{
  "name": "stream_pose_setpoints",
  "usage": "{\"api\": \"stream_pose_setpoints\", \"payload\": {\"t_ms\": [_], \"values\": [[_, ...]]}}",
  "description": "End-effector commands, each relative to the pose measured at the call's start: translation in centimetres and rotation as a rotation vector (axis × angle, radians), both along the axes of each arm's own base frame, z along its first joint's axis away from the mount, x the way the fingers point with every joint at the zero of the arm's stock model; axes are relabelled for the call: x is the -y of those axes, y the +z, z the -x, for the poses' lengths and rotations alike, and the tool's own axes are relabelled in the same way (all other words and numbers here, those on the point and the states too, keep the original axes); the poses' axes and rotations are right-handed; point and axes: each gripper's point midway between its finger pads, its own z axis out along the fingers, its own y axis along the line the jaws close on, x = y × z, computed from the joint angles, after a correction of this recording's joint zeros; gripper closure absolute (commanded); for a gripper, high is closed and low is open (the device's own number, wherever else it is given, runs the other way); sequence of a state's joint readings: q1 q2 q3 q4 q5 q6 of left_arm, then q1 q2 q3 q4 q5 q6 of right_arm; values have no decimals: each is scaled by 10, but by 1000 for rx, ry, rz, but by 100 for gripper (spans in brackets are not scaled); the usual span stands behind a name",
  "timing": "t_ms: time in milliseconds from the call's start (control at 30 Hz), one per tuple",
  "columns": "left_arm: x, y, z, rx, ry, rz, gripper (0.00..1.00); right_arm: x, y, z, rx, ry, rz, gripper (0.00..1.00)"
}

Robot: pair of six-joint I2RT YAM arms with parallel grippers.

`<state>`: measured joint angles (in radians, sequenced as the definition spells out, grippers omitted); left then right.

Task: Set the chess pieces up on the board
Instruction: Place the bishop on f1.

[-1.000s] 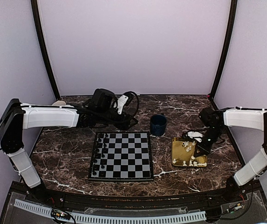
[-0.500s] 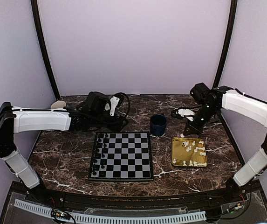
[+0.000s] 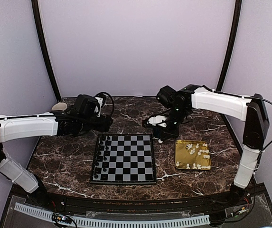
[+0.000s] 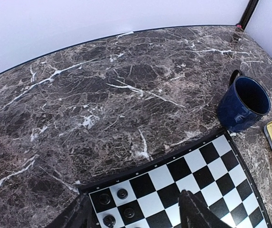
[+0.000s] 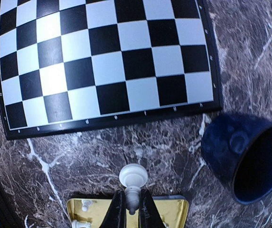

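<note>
- The right gripper (image 5: 131, 211) is clamped on one cream-white chess piece (image 5: 133, 183), over bare marble between the board (image 5: 107, 61) and the gold tray (image 5: 170, 213).
- The blue mug (image 5: 249, 156) stands at its 12 o'clock.
- The left gripper (image 4: 136, 216), fingers apart, hovers over the board's 11 o'clock corner.
- The other cream-white chess pieces (image 3: 195, 152) lie in the tray, at the board's 3 o'clock.

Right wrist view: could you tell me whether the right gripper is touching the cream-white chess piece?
Touching. The right wrist view shows the right gripper shut on the cream-white chess piece, both fingers against its stem.
</note>
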<state>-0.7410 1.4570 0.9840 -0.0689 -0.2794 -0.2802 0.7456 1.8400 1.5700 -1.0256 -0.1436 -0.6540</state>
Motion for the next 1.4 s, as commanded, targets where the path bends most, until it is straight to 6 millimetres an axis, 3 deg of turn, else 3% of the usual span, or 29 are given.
{"api": "stream_pose_setpoints", "payload": {"t_ms": [0, 167, 367, 1200, 1367], "values": [[-21, 15, 2, 34, 69, 25, 35, -29, -2, 6, 23, 65, 28, 98], [-28, 17, 2, 44, 80, 27, 35, -51, -19, 5, 17, 94, 73, 97], [-31, 17, 4, 42, 78, 33, 35, -64, -37, 7, -5, 116, 104, 97], [-30, 5, 7, 25, 60, 29, 35, -67, -69, 20, -64, 142, 200, 94], [-30, 6, 7, 25, 60, 29, 35, -68, -70, 15, -41, 128, 207, 86]]}}
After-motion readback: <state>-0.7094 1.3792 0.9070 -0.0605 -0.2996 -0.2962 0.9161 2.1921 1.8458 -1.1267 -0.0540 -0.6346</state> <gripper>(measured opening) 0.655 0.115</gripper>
